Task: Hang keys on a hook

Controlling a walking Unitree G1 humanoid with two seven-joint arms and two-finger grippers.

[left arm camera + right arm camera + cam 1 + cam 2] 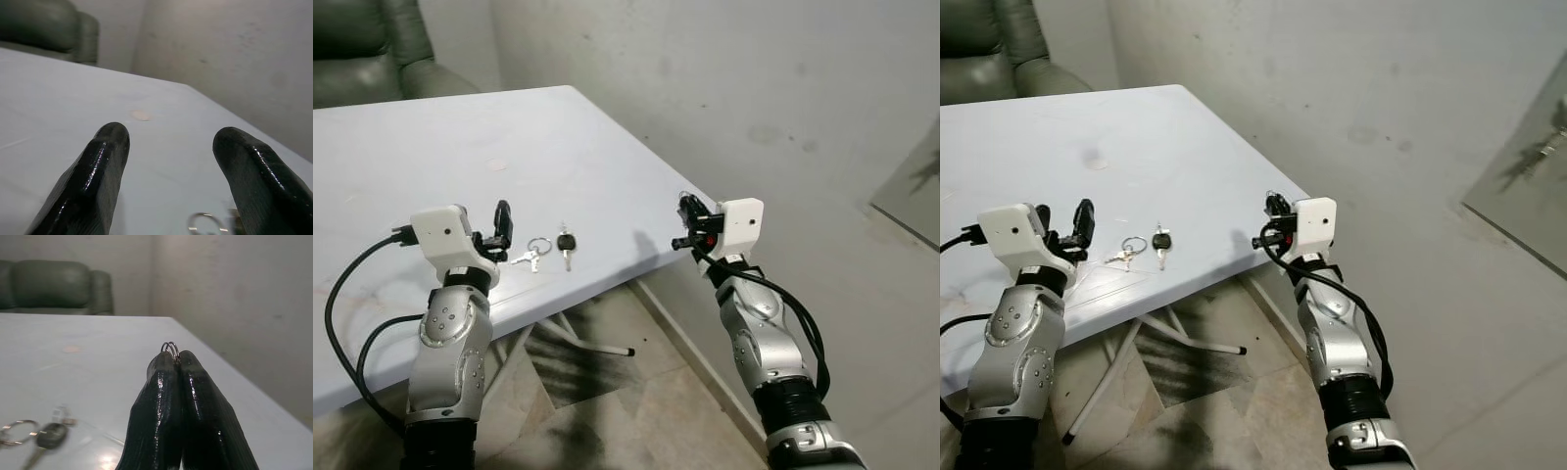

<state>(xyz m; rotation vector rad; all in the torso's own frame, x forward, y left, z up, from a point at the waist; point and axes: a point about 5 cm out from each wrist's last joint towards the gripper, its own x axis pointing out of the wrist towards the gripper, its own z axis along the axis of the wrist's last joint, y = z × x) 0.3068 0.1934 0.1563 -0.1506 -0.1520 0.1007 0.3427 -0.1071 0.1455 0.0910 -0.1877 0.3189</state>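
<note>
Keys (548, 250) lie flat on the white surface (558, 137) near its front edge: a ring with small silver keys toward the robot's left, a black-headed key (567, 242) just beside it on the right, blade pointing back toward the robot, so its long axis runs roughly front to back

Left end effector (501, 227) hovers just left of the bunch, fingers (105, 161) spread wide and empty; in the left wrist view the ring (204, 223) sits at the bottom edge, below the two tips. It is the nearer arm, close beside the keys

Right end effector (687, 223) is held up past the surface's right corner, well apart from the bunch, fingers pressed together and pinching a thin wire ring (170, 348) that pokes out at the tips. In the right wrist view the bunch lies off to one side, low on the surface

Judgement: pickup of the bunch falls to the left arm, a short reach to its right and down. No hook visible anywhere
</note>
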